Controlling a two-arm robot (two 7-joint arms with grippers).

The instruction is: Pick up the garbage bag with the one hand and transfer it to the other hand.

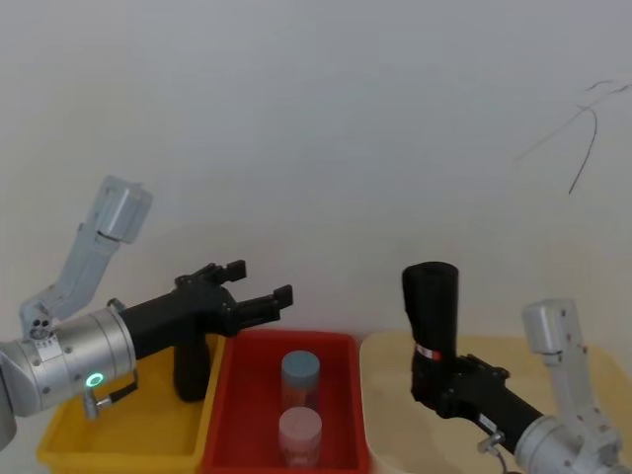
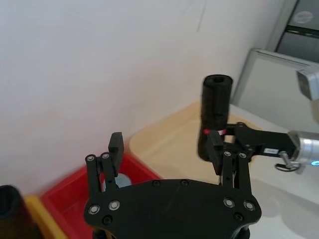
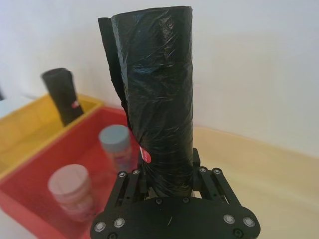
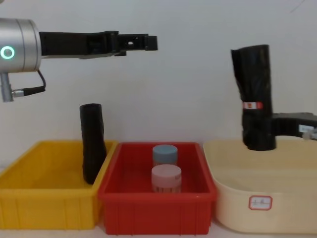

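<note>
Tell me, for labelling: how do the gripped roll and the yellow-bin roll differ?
The garbage bag is clamped in the right gripper over the beige tub; the second roll stands free in the yellow bin, below the open left gripper. The garbage bag is raised; the second roll sits lower. Both are black.

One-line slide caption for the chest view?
Right gripper holds the garbage bag upright over the beige tub; open left gripper hovers above the red bin.

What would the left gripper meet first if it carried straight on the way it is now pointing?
Probably the garbage bag, held upright in the right gripper. The left gripper, jaws open, points across toward its upper part with only air between; it might just skim the top.
</note>
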